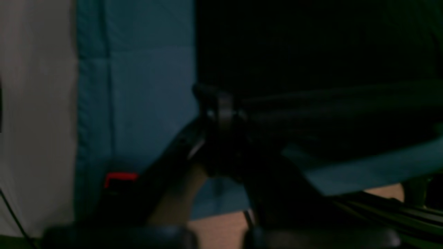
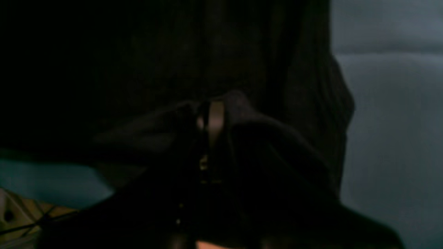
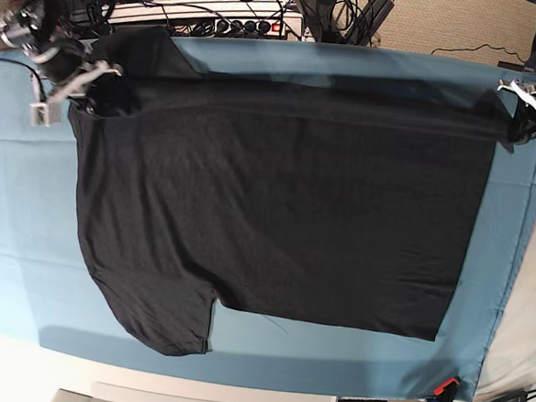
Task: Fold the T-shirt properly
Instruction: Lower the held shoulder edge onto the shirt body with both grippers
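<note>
Across the left wrist view, dim and blurred, the left tool (image 1: 221, 110) is pinched together on a black edge of the T-shirt (image 1: 311, 52), with the teal cloth (image 1: 145, 103) beside it.

Seen from the right wrist, the right tool (image 2: 209, 124) is likewise clamped on a bunched fold of the dark shirt.

From the base camera, the T-shirt lies spread plain side up over the cloth-covered bench (image 3: 17, 239). Both tools grip its far edge, one at the left corner (image 3: 74, 86), one at the right (image 3: 522, 113). That edge is lifted high. I judge folding barely begun: no fold is laid, and every fold remains.
</note>
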`<act>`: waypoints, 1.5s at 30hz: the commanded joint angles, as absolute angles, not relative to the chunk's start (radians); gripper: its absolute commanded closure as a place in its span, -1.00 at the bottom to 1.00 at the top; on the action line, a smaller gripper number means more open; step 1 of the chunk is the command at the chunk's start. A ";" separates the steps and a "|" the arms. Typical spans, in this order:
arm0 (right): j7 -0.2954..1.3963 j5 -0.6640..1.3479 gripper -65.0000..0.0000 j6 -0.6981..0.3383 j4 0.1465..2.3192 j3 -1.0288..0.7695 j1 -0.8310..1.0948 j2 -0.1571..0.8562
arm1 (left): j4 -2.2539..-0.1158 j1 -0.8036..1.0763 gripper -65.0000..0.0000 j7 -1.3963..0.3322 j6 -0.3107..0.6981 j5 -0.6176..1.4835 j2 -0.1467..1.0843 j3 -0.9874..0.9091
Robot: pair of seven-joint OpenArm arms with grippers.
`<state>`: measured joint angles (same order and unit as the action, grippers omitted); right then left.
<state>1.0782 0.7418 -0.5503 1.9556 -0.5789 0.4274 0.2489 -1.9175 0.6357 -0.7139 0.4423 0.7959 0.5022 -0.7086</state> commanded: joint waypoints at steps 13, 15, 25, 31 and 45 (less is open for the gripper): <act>0.958 0.604 1.00 -0.511 1.935 -0.549 0.323 0.316 | -1.929 0.601 1.00 -0.680 0.443 0.807 0.522 -0.715; 0.959 0.605 1.00 -0.511 1.875 -0.549 0.301 0.330 | -1.929 0.586 1.00 -0.681 0.443 0.807 0.532 -0.709; 0.960 0.637 1.00 -0.511 1.706 -0.549 0.173 0.336 | -1.928 0.581 1.00 -0.667 0.442 0.745 0.566 -0.624; 0.960 0.635 1.00 -0.511 1.706 -0.549 0.150 0.335 | -1.925 0.543 1.00 -0.640 0.401 0.659 0.566 -0.533; 0.956 0.574 1.00 -0.484 1.706 -0.549 0.155 0.335 | -1.826 0.437 1.00 -0.635 0.400 0.598 0.569 -0.431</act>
